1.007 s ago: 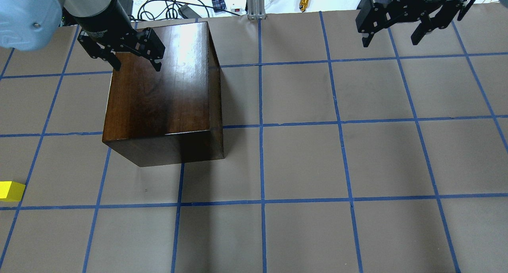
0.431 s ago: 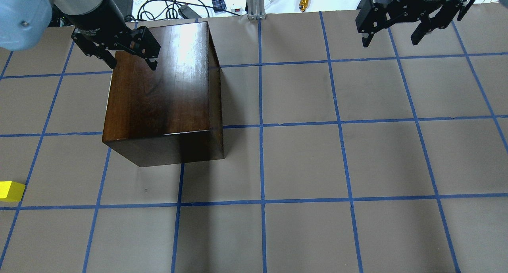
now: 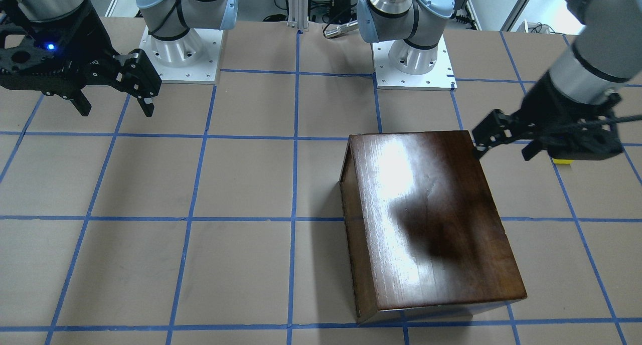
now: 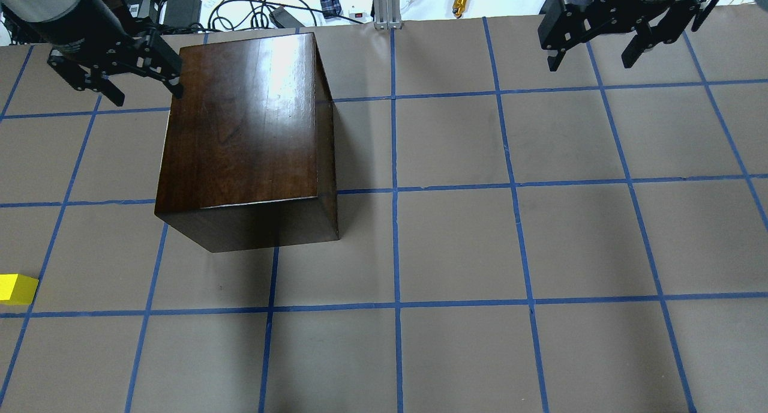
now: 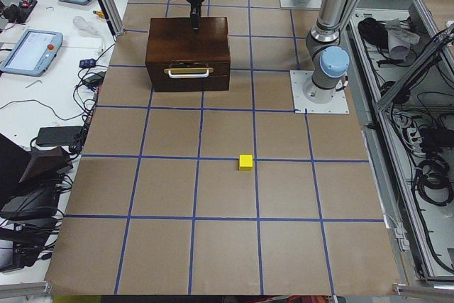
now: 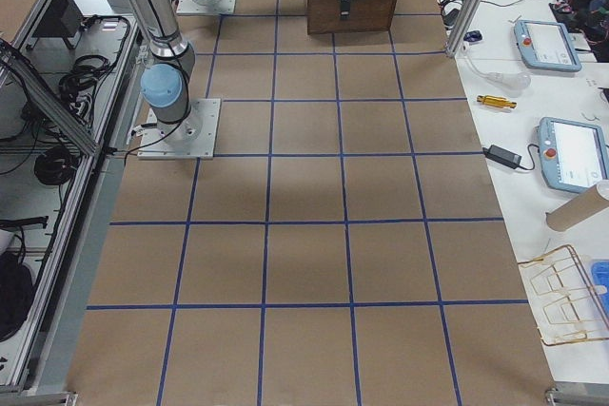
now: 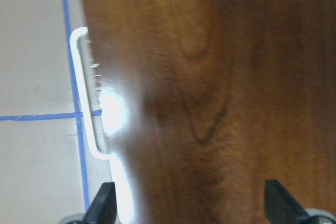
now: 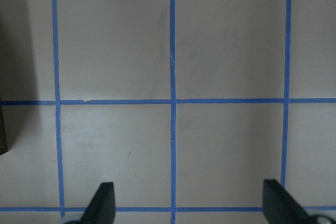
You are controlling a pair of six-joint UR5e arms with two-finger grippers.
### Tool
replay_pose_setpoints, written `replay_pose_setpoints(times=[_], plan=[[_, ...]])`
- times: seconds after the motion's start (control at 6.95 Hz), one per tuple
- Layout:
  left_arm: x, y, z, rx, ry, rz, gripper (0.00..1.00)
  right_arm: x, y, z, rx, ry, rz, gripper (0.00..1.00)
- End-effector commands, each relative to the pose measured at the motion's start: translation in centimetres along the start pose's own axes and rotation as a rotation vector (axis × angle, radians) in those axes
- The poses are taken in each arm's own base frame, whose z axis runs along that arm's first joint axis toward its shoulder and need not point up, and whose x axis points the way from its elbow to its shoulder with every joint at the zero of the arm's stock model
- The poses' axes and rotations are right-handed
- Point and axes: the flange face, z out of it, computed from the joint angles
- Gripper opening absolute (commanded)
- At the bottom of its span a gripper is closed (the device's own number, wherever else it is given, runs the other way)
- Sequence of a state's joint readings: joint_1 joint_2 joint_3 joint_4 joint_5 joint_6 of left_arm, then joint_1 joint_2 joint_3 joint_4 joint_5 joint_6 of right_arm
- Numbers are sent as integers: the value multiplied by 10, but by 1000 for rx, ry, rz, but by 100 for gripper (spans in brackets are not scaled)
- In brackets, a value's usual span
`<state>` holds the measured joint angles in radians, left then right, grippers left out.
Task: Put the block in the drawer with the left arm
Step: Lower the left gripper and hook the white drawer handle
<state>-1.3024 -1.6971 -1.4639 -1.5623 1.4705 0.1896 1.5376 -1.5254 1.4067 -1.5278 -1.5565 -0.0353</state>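
The yellow block [image 4: 18,288] lies on the table near the left edge, well short of the cabinet; it also shows in the exterior left view [image 5: 245,162]. The dark-brown cabinet [image 4: 240,131] stands left of centre. Its drawer [image 5: 188,74] is shut, and its metal pull [image 7: 86,93] shows at the cabinet's left face. My left gripper [image 4: 147,95] is open and empty, and hovers over the far left edge of the cabinet top above the pull. My right gripper [image 4: 591,62] is open and empty, high over the far right of the table.
Brown paper with a blue tape grid [image 4: 396,191] covers the table. Cables and small parts [image 4: 336,8] lie beyond the far edge. The two arm bases [image 3: 411,59] stand at the robot's side. Tablets [image 5: 28,51] lie on the side bench.
My left gripper has moved left from over the cabinet top to its left edge, still open. The right gripper, cabinet and block have not moved.
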Motion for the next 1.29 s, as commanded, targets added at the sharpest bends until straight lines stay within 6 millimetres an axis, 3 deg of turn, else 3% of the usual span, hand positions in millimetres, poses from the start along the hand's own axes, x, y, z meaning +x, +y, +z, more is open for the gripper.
replay_pose_setpoints(times=[0.0, 0.29, 0.43, 0.72, 1.15], plan=[[-79, -11, 14, -6, 72, -47, 100, 0, 0, 0, -1, 1, 1, 100], [-130, -21, 50, -37, 122, 15, 99, 0, 0, 0, -1, 0, -1, 100], [-140, -27, 74, -32, 123, 26, 99, 0, 0, 0, -1, 0, -1, 100], [-143, -34, 112, -10, 169, 26, 99, 0, 0, 0, -1, 0, -1, 100], [-145, -43, 147, -37, 254, 10, 99, 0, 0, 0, -1, 1, 1, 100]])
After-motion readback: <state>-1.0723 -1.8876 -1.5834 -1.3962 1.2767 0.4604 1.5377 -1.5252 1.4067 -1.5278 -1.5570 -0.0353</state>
